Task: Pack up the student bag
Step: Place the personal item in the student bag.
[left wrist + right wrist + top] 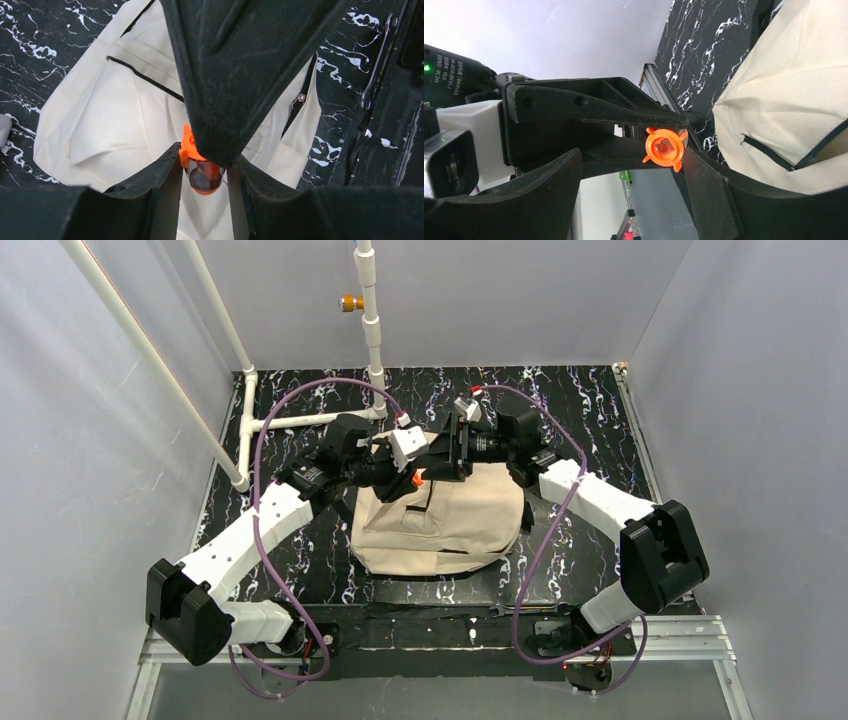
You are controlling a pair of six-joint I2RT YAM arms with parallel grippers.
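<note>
Lying flat: bag [440, 525], middle of table [300, 570] | at its 12 o'clock, left gripper [202, 165] pinches small orange piece [664, 147] | right gripper [631, 165] spread wide beside it, holding nothing | risk: left lets go too soon, piece falls onto bag, not in it.

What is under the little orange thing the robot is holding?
The beige student bag lies below the orange thing, on the black marbled table. Black gripper fingers hide part of the bag, and its inside cannot be seen.
</note>
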